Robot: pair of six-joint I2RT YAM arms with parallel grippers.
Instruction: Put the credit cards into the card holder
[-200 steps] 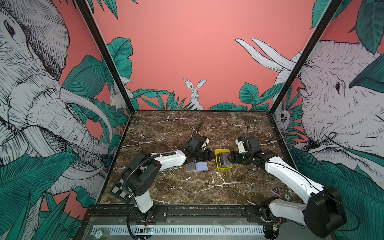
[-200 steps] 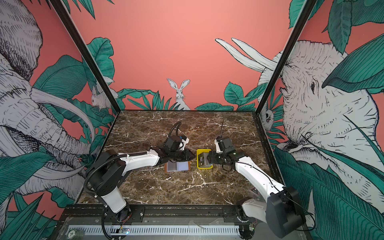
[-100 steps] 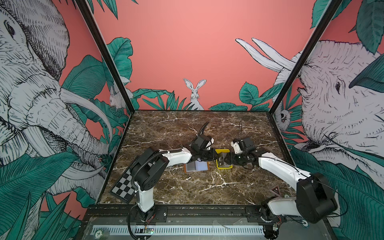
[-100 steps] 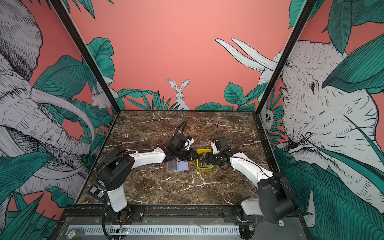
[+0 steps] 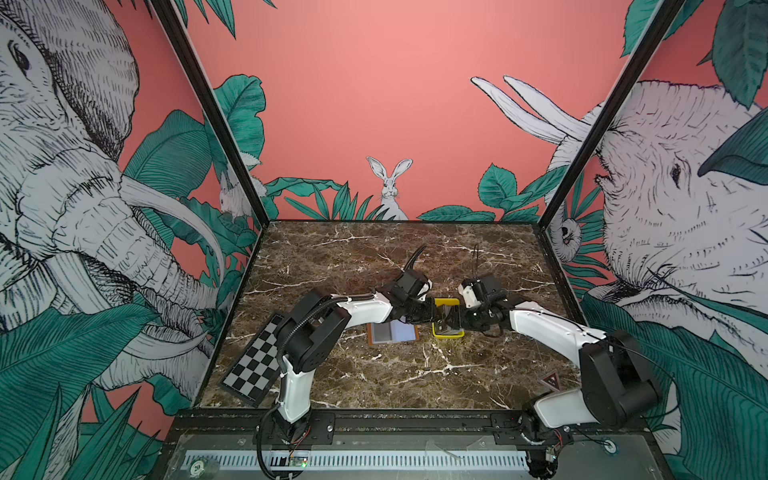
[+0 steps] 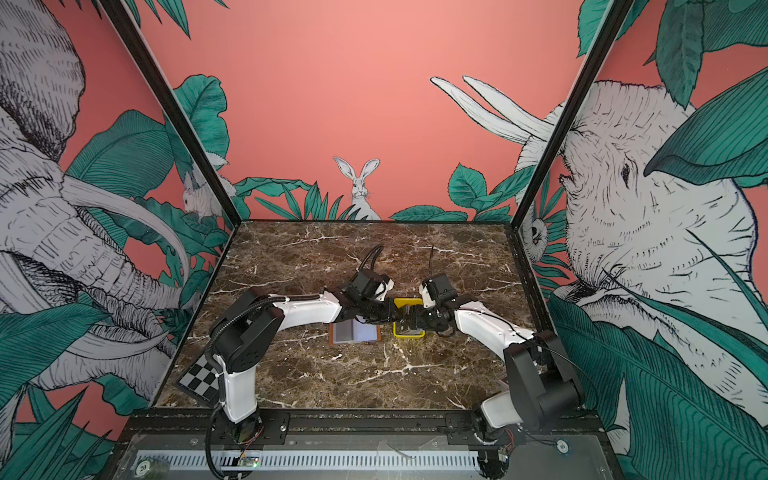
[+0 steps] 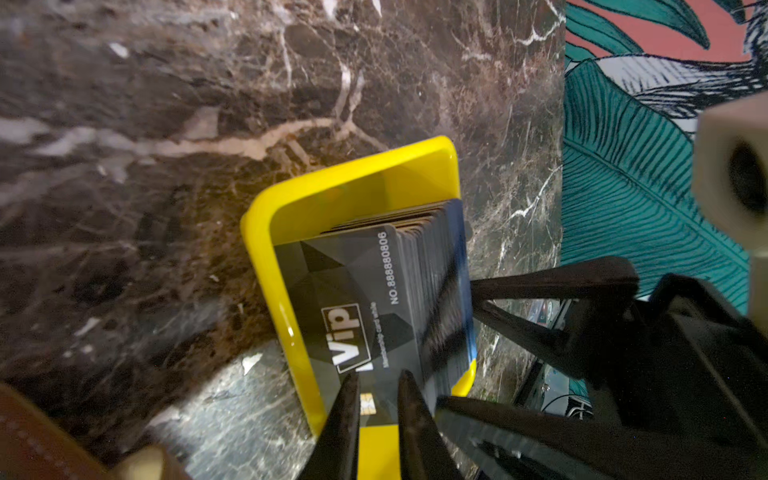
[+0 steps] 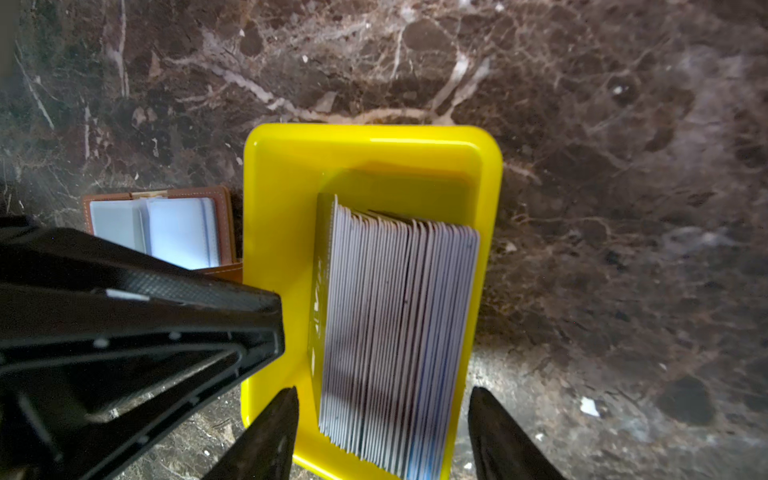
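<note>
Hovering at the chip end of the front card, the left end effector [image 7: 378, 378] has its two black fingers only a narrow gap apart, with the card's gold chip showing between them; whether they actually clamp that card cannot be told. The right end effector [image 8: 382, 392] is spread wide and straddles the thickness of the same stack. One finger sits just beside the rearmost card, and the other stands a little clear of the front card with bare yellow between them. The credit cards [image 8: 395, 324] stand on edge, packed together and leaning, inside the yellow tray [image 8: 282, 187]. The dark front card shows white "Vip" lettering in the left wrist view. The tray rests on the brown marble counter [image 5: 374, 374]. Just beside it lies the card holder [image 8: 224, 216], opened flat with its pale clear sleeves facing up inside a tan leather border. In both top views the holder [image 6: 355, 331] lies left of the tray, partly under the left arm's wrist. A checkerboard [image 5: 253, 365] sits at the counter's near left edge.
</note>
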